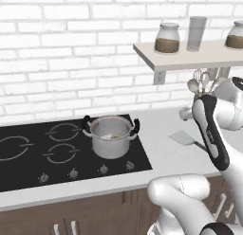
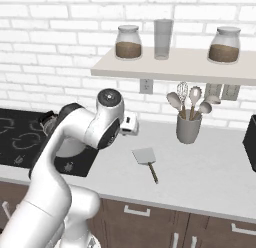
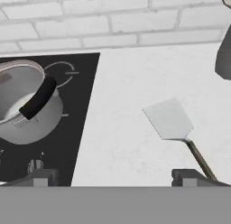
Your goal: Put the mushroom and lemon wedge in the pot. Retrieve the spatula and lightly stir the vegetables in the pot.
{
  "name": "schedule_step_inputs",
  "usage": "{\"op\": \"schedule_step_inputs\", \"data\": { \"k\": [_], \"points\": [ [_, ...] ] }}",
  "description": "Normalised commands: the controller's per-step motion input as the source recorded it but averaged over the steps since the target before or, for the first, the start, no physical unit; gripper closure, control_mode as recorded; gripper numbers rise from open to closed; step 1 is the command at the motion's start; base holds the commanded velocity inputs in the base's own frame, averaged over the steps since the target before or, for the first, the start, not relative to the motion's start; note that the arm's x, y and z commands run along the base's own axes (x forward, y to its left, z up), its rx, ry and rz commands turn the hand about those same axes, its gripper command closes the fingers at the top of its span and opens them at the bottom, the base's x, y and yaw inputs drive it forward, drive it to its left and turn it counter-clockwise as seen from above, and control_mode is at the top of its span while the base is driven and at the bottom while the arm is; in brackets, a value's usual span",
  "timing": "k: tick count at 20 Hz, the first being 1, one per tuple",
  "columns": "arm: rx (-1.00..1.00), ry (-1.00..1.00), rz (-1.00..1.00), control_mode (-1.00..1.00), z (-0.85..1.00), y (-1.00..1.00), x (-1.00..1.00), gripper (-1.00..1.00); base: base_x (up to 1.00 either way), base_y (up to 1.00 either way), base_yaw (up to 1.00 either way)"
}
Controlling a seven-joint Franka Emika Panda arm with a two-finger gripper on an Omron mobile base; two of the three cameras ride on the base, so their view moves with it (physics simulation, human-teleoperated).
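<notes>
The robot's arm [image 2: 60, 162] is built of thick, rounded, glossy white segments, seen at the lower left of the right base frame. A round dark grey cap with a pale centre [image 2: 109, 97] tops one joint, and black bands and panels mark the joints. Its small white hand [image 2: 129, 125] carries dark detailing.

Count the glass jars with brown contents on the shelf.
2. One jar sits at the shelf's left end, the other jar toward the right, with a tall empty glass between them.
</notes>
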Motion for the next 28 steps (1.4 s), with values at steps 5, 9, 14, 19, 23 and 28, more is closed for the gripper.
{"op": "schedule_step_inputs", "data": {
  "k": [5,9,14,19,23,28],
  "points": [
    [0.00,0.01,0.05,-1.00,-0.24,-0.99,-0.01,-1.00,0.00,0.00,0.00],
    [-0.01,0.00,0.07,-1.00,-0.40,-0.77,-0.19,-1.00,0.00,0.00,0.00],
    [0.00,-0.05,0.13,-1.00,-0.49,-0.55,-0.10,-1.00,0.00,0.00,0.00],
    [0.00,0.00,0.14,-1.00,-0.49,-0.41,0.00,-1.00,0.00,0.00,0.00],
    [0.00,0.04,0.12,-1.00,-0.43,-0.11,0.02,-1.00,0.00,0.00,0.00],
    [0.00,0.12,0.08,-1.00,-0.34,0.00,0.04,-1.00,0.00,0.00,0.00]
  ]
}}
